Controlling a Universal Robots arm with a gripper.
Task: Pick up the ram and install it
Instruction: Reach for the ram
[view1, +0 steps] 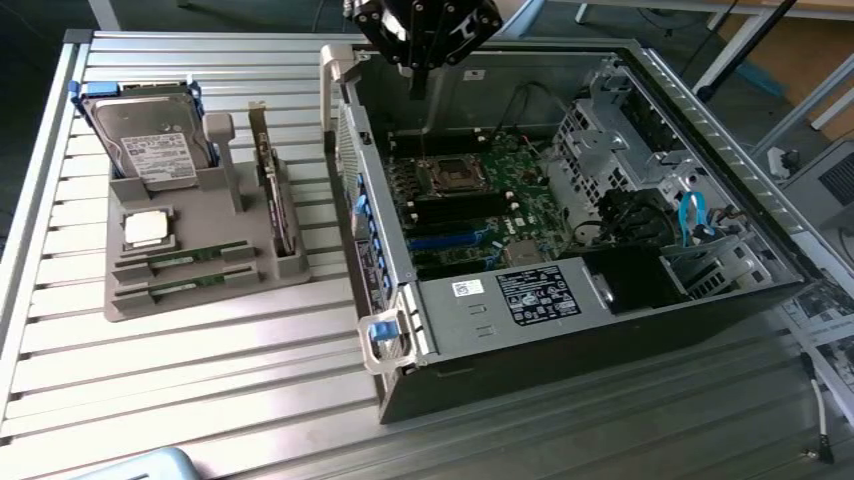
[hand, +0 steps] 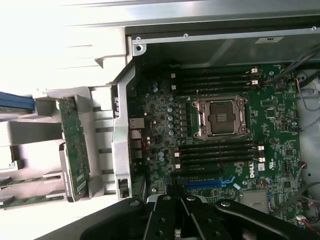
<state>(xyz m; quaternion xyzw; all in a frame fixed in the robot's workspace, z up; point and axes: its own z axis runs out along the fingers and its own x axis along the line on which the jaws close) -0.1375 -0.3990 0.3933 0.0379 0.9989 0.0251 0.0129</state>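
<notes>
Here, my gripper (view1: 418, 88) hovers upper centre over the case (view1: 467, 325); ram (view1: 183, 258) lies in tray (view1: 134, 308), left; its grasp I cannot tell.

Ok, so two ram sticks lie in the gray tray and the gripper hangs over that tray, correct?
Not quite. The ram sticks do lie in the gray tray, but the exterior view shows the gripper hanging over the open computer case instead.

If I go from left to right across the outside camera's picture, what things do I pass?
Ram sticks → upright expansion card → processor socket → blue cable.
</notes>
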